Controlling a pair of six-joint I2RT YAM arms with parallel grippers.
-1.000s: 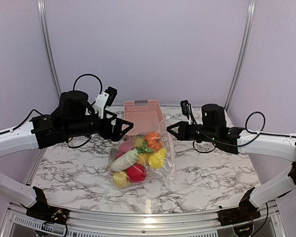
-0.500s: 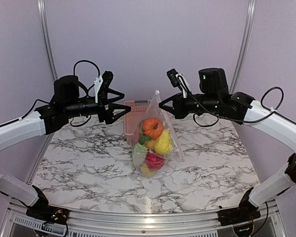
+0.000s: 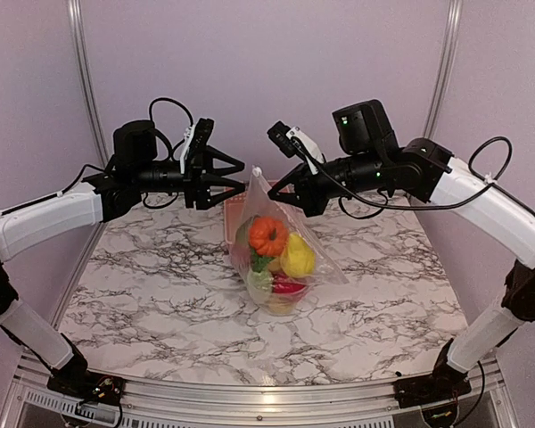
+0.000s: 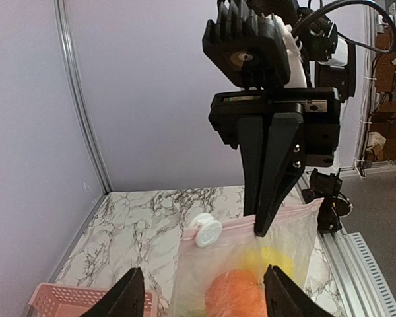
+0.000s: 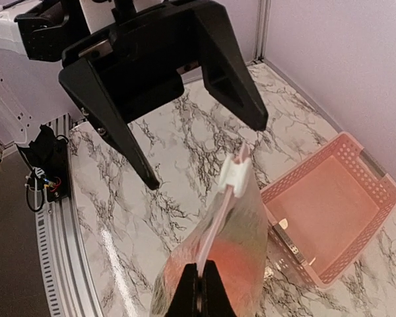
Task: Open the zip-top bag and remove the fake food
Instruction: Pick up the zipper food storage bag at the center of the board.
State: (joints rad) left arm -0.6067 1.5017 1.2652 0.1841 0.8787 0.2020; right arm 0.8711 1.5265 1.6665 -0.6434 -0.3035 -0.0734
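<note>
R gripper (image 3: 283, 190) clamps zip-top bag (image 3: 290, 267) top edge, L gripper (image 3: 242, 176) wide, near slider (image 4: 208, 231)

The raised left hand (image 3: 242, 176) faces the right hand (image 3: 272, 188), fingers spread; the right is clamped closed.

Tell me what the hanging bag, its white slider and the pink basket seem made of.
Zip-top bag: thin clear plastic film, glossy; fake food shows through, it creases.
Slider: white hard plastic, probably, smooth matte.
Basket: pink moulded plastic, matte; perforated walls.
</note>
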